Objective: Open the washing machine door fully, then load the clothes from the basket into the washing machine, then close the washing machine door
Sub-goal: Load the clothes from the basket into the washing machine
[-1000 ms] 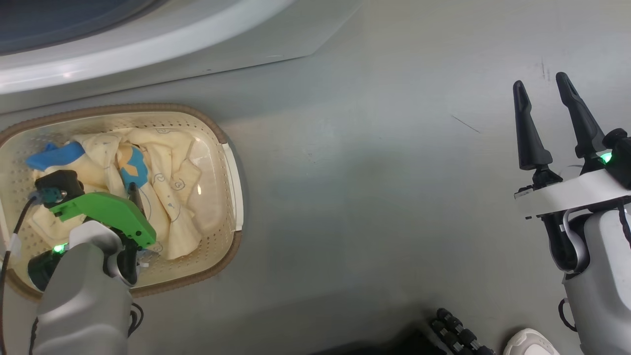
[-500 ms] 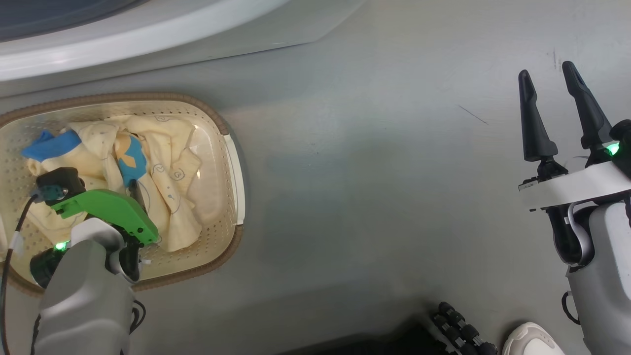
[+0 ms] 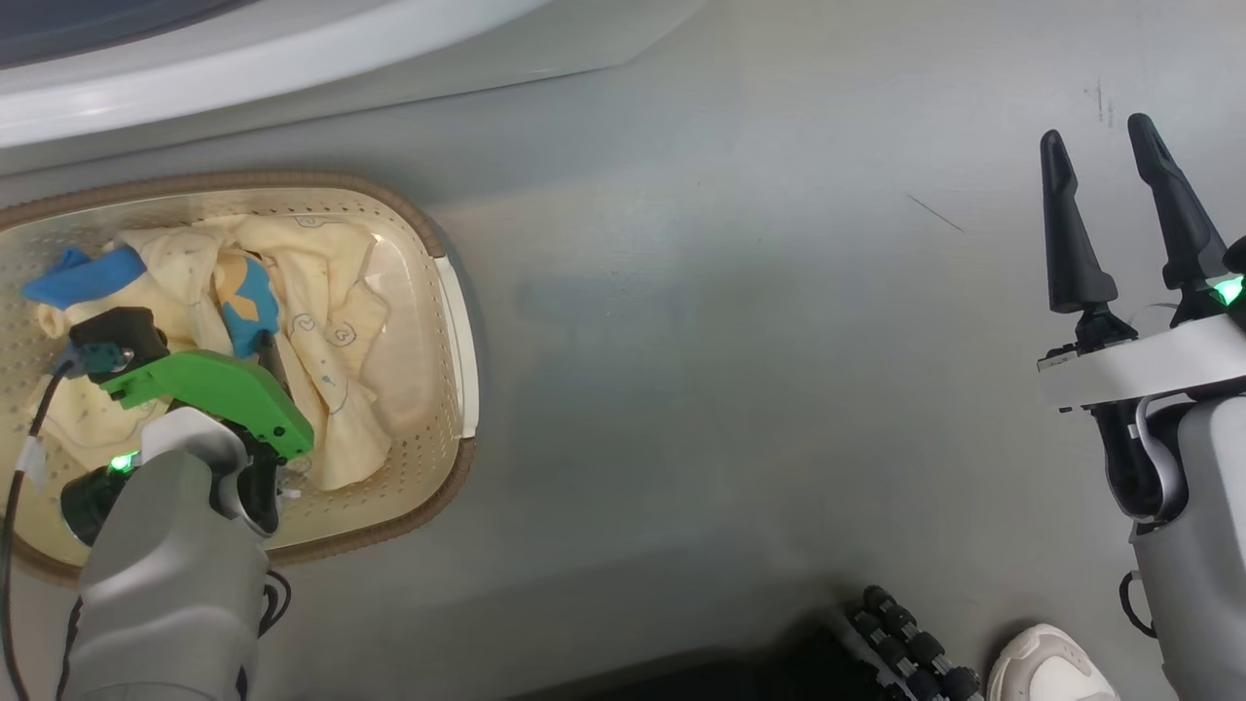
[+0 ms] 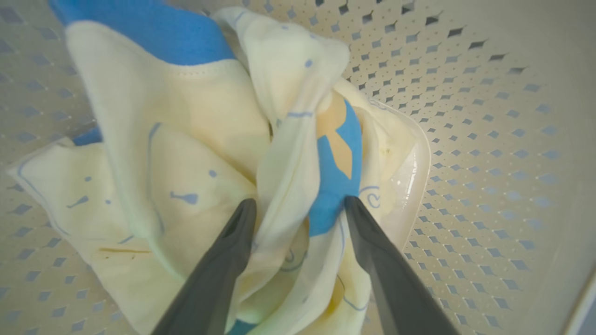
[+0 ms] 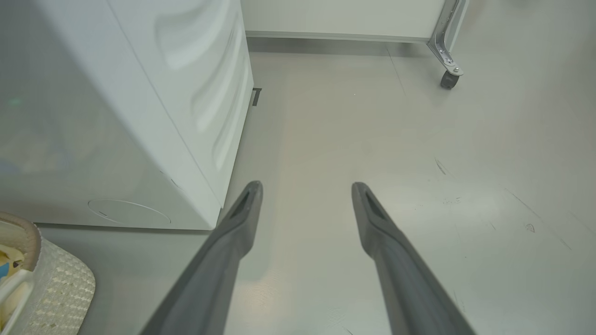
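Note:
The cream basket (image 3: 458,321) with its brown rim stands on the floor at the left, below the white washing machine (image 3: 292,58). Cream clothes (image 3: 321,331) with blue trim lie piled inside. My left gripper (image 4: 300,207) reaches down into the basket, open, and its fingers (image 4: 237,232) straddle a raised fold of cream and blue cloth. In the head view the green wrist part hides most of this gripper. My right gripper (image 3: 1105,146) hangs open over bare floor far to the right, holding nothing. The washing machine door shows in part at the head view's top-left corner.
The right wrist view has the washer's white side panel (image 5: 139,116) at left, the basket corner (image 5: 56,279) at bottom left and a wheeled frame's caster (image 5: 449,79) at the back. A white shoe (image 3: 1042,667) and a black roller wheel (image 3: 915,647) sit at the head view's bottom edge.
The whole head picture has shifted a little, so the camera moved. My left gripper stays in the basket over the clothes, and both grippers keep their open stance.

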Robot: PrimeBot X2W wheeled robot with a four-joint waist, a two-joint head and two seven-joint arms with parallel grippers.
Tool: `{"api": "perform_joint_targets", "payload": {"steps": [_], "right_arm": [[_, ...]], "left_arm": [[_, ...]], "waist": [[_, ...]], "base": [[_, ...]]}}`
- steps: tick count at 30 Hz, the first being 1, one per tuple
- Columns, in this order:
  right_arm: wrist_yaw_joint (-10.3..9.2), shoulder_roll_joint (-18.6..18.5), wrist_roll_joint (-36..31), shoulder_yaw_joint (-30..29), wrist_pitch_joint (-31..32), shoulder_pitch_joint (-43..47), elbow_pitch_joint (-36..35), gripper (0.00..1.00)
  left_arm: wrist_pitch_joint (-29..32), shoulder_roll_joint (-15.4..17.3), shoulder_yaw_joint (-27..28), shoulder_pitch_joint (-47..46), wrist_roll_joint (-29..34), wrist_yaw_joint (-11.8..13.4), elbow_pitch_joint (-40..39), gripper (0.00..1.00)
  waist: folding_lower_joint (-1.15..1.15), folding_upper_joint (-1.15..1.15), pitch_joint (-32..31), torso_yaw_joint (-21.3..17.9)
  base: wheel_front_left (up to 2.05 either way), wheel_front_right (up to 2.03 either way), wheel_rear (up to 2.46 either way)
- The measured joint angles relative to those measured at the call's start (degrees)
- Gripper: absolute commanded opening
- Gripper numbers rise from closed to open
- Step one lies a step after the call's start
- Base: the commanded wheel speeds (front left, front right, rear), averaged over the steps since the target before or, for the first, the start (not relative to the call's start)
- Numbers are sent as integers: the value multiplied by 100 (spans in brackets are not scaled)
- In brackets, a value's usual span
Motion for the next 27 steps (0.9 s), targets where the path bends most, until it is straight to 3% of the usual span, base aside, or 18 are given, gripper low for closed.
{"api": "perform_joint_targets", "payload": {"steps": [10, 12, 13, 15, 16, 18, 22, 27], "right_arm": [[0, -16, 34, -88, 0, -3, -19, 100], [0, -14, 45, -89, 0, -6, -22, 100], [0, -13, 46, -91, 0, -10, -23, 100], [0, -5, 49, -99, 0, -29, -24, 100], [0, -1, 49, -103, 0, -38, -24, 100], [0, 7, 49, -105, 0, -67, -24, 100], [0, 40, 49, -113, 0, -102, -10, 100], [0, 52, 48, -145, 0, -102, 14, 100]], "left_arm": [[-94, -7, -24, -153, 0, 0, 125, 99], [-98, -8, -32, -173, 0, -8, 154, 79], [-102, -8, -35, -190, 0, -35, 168, 79], [-105, -10, -60, -221, 2, -51, 186, 47], [-145, -13, -69, -231, 2, -52, 193, 40], [-176, -16, -90, -243, 3, -78, 212, 14], [-258, -34, -116, -251, 4, -140, 277, 0], [-422, -70, -182, -250, 26, -201, 379, 0]], "waist": [[0, 0, 142, -19], [0, 0, 162, -22], [0, 0, 173, -23], [0, 0, 191, -25], [0, 0, 199, -26], [0, 0, 208, -28], [0, 0, 184, -26], [0, 0, 66, -2]], "base": [[0, 0, 0], [0, 0, 0], [0, 0, 0], [0, 0, 0], [0, 0, 0], [0, 0, 0], [0, 0, 0], [0, 0, 0]]}}
